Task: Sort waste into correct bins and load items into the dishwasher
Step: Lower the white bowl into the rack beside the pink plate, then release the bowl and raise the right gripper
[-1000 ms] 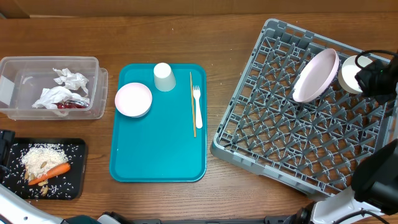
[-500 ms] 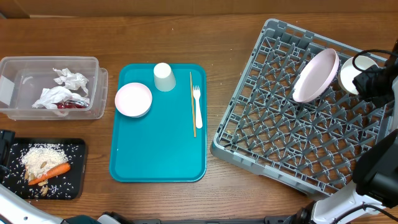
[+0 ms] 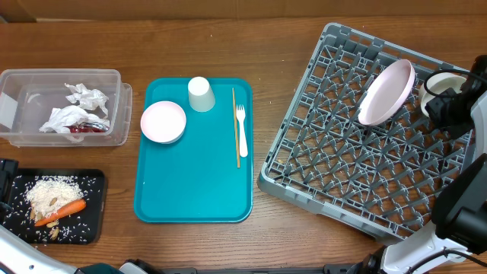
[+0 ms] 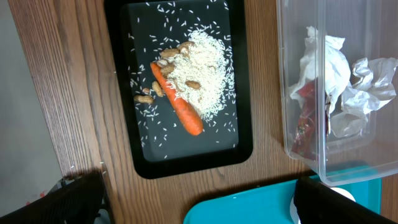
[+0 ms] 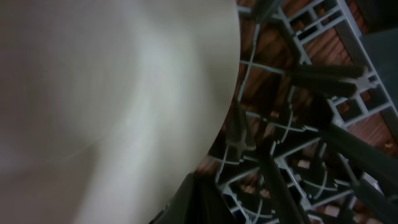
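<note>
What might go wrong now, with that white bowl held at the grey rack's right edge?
The right claw seems to pinch the white bowl by its rim alone, so it may slip onto the grey rack. The bowl hangs near the leaning pink plate; a swing might knock that over.

Table rundown, left to right from where I sit

Clear rectangular plastic tub [image 3: 30, 99] far left, shallow black rectangular tray [image 3: 91, 183] nearer me. Flat teal serving tray [image 3: 194, 183] in the middle. Large grey plastic dish rack [image 3: 342, 160] on my right, with a pale pink round plate [image 3: 386, 91] leaning in its back rows and a white round bowl [image 3: 440, 80] at its right edge.
</note>
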You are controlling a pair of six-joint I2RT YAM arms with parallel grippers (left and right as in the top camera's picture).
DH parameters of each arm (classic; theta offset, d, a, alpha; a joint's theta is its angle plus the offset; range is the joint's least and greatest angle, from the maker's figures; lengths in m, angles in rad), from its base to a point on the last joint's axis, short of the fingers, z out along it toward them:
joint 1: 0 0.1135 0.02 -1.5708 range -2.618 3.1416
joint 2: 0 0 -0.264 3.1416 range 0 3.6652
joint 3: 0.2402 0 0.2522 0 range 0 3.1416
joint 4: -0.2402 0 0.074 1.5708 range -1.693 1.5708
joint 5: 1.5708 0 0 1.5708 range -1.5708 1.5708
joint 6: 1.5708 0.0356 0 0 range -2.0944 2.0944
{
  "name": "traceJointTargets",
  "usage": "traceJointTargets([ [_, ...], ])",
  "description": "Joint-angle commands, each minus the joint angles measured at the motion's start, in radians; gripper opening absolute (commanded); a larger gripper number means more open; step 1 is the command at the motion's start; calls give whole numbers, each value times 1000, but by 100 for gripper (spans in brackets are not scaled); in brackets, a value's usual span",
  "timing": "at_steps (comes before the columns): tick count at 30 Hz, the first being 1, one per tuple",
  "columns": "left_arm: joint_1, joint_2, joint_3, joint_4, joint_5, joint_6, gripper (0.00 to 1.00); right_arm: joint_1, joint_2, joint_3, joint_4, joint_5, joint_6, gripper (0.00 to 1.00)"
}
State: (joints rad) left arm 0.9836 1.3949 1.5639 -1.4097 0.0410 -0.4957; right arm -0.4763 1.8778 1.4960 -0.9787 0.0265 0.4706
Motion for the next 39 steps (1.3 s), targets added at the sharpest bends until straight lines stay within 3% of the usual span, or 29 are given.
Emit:
traceJointTargets([
  [1,4,-9,2,0,4,-6,100,-2,-2,-46,38,10,6,4],
  [12,4,-9,2,0,4,-6,100,-2,-4,-88,95,10,7,4],
  [24,4,-9,2,0,4,-6,100,-2,-121,66,-62,10,29,5],
  [25,4,-9,2,0,4,-6,100,-2,-136,77,-69,10,29,10],
  [26,4,-9,2,0,4,-6,100,-4,-149,85,-76,10,29,22],
  [28,4,-9,2,0,4,-6,100,-16,-172,97,-83,10,28,70],
  [29,4,-9,2,0,4,-6,100,-28,-180,98,-82,11,29,85],
  [30,4,-9,2,0,4,-6,100,-41,-183,98,-80,14,31,92],
  [35,4,-9,2,0,4,-6,100,-153,-179,97,-78,59,27,98],
  [39,4,-9,2,0,4,-6,100,-256,-179,95,-50,40,-70,98],
])
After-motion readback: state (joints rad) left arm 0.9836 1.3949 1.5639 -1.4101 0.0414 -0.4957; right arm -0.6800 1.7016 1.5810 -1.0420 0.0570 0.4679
